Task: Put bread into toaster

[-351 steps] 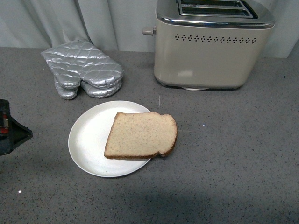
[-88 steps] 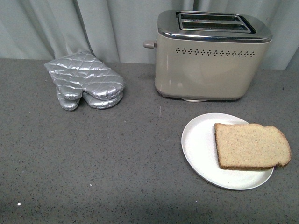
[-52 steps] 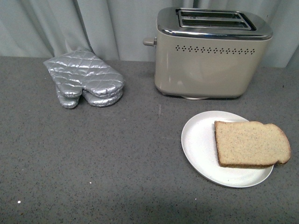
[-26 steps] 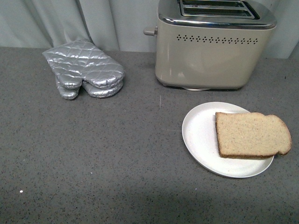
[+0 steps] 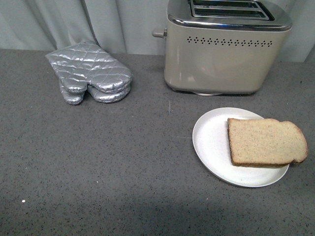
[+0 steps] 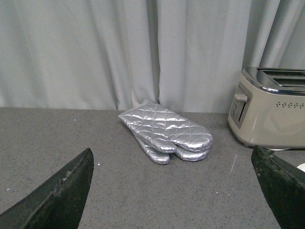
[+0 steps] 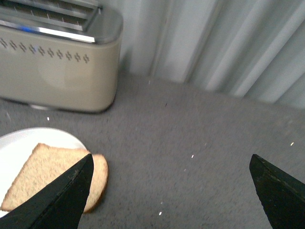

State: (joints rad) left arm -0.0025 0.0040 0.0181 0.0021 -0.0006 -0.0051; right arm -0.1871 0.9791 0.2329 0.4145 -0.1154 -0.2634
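Nothing of the task is done yet: the bread lies flat on a white plate just in front of the toaster, its rounded end jutting past the plate's rim on the side away from the toaster's lever. Both slots in the chrome top look empty, as far as the front view shows. A silver oven mitt rests on the grey counter, well apart from the toaster on its lever side. The left gripper is spread wide with nothing between its fingers, facing the mitt with the toaster off to one side. The right gripper is likewise spread wide and empty, on the bread's side of the toaster, with the slice beside one finger; no contact shows. What is left is the whole job: grasp the slice, probably by that overhanging end, lift it, turn it upright and lower it into a slot.
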